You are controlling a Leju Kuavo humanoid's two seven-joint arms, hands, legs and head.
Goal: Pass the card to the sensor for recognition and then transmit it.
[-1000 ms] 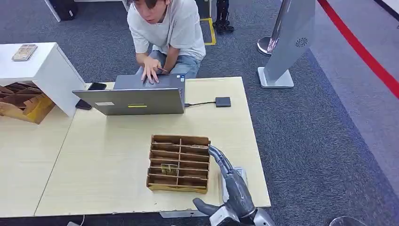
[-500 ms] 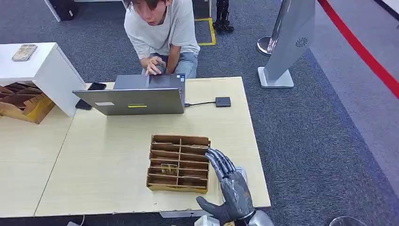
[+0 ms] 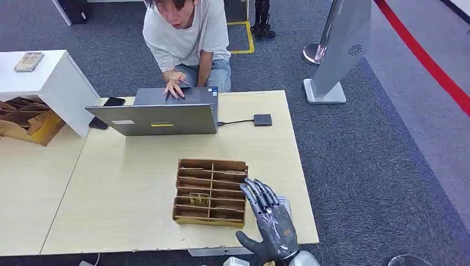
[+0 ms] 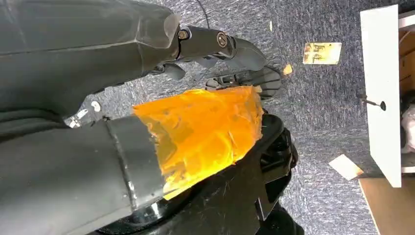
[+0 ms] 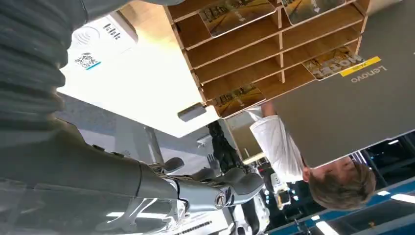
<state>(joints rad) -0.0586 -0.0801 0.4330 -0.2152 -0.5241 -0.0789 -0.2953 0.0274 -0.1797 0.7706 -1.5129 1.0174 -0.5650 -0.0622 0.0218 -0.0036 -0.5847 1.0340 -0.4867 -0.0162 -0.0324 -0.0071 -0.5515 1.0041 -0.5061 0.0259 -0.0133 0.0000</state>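
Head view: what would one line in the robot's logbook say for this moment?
right hand: fingers spread, empty, beside wooden rack | cards: in rack slots | white sensor: on table | person: at laptop

Head view looks down on the table (image 3: 138, 188); right wrist view, close, shares its wooden rack (image 3: 211, 192).

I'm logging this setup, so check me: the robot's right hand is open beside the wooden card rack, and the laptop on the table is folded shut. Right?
Not quite. The laptop is open, its screen upright, with a person's hand on the keyboard, as the head view shows. The rest holds: the right hand is open, empty, beside the wooden card rack on the table.
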